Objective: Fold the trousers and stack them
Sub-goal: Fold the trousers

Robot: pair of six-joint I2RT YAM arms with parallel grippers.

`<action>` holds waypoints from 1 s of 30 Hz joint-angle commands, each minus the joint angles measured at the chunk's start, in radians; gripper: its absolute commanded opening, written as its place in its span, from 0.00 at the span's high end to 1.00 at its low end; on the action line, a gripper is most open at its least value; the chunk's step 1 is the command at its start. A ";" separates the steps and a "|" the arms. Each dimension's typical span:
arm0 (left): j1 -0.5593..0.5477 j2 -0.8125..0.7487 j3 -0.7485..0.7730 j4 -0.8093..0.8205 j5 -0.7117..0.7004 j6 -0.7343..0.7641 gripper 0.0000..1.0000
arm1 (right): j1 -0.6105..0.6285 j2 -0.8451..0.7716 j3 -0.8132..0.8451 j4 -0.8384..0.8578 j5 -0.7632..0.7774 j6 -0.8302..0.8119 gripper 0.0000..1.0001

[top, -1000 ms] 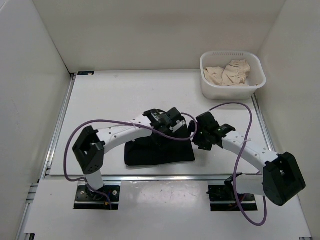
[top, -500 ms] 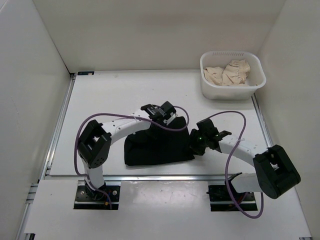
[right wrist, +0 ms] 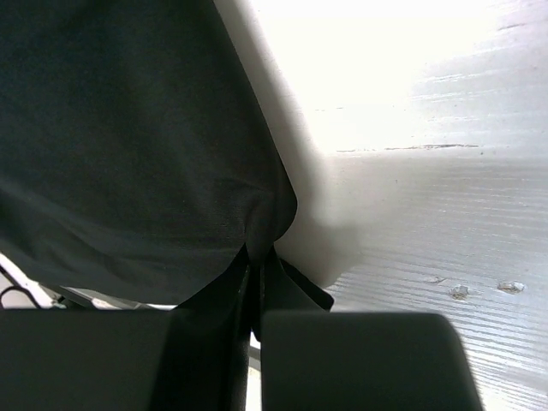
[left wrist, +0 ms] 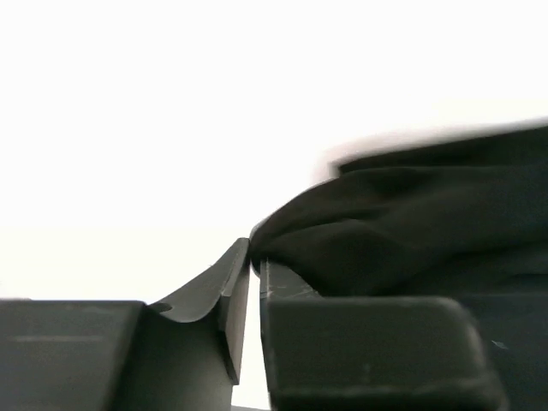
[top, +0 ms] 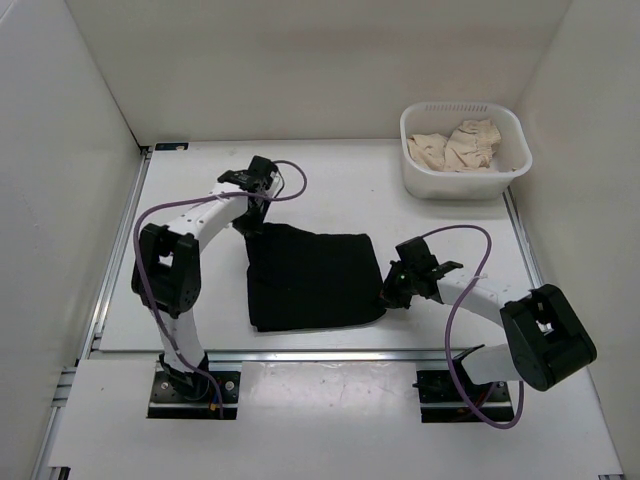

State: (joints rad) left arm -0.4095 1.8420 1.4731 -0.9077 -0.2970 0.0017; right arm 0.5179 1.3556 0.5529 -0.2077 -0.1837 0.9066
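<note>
Black folded cloth trousers [top: 315, 275] lie mid-frame. Left gripper [top: 249, 217] pinches their upper-left corner. Right gripper [top: 388, 297] pinches their lower-right edge.

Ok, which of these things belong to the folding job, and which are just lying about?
In the job: black trousers; left tool shut on their far-left corner; right tool shut on their right edge.
Lying about for now: white basket at the far right; beige clothes heaped inside it.
</note>
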 commanded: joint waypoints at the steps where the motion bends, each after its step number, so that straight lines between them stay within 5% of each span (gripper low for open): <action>1: 0.043 0.051 0.023 0.004 -0.046 -0.002 0.74 | -0.004 -0.006 0.001 -0.013 -0.002 0.008 1.00; 4: 0.087 0.085 0.023 0.004 -0.089 -0.002 0.57 | 0.007 -0.030 0.001 -0.013 0.010 0.037 0.81; 5: 0.098 0.085 0.023 0.004 -0.090 -0.002 0.49 | 0.007 -0.045 0.001 -0.013 0.026 0.050 0.70; 6: 0.107 0.085 0.032 0.004 -0.103 -0.002 0.40 | 0.007 -0.061 0.001 -0.022 0.038 0.063 0.47; 7: 0.127 0.085 0.052 -0.005 -0.103 -0.002 0.30 | 0.017 -0.061 0.013 -0.035 0.049 0.063 0.39; 10: 0.156 0.043 0.091 -0.043 -0.035 -0.002 0.24 | 0.018 -0.082 0.045 -0.073 0.096 0.043 0.21; 13: 0.166 -0.035 0.101 -0.092 0.068 -0.002 0.20 | 0.018 -0.092 0.107 -0.128 0.139 -0.007 0.14; 20: 0.138 -0.128 -0.233 -0.157 0.523 -0.002 0.19 | 0.008 0.101 0.327 -0.150 0.129 -0.182 0.10; 27: 0.118 -0.011 -0.307 -0.111 0.608 -0.002 0.19 | -0.068 0.296 0.383 -0.046 0.115 -0.082 0.10; 30: 0.118 0.045 -0.284 -0.086 0.586 -0.002 0.38 | -0.079 0.356 0.360 0.005 0.087 -0.002 0.26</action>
State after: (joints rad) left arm -0.2939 1.8786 1.1641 -1.0546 0.2356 -0.0044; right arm 0.4480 1.6714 0.9340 -0.2638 -0.0864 0.8322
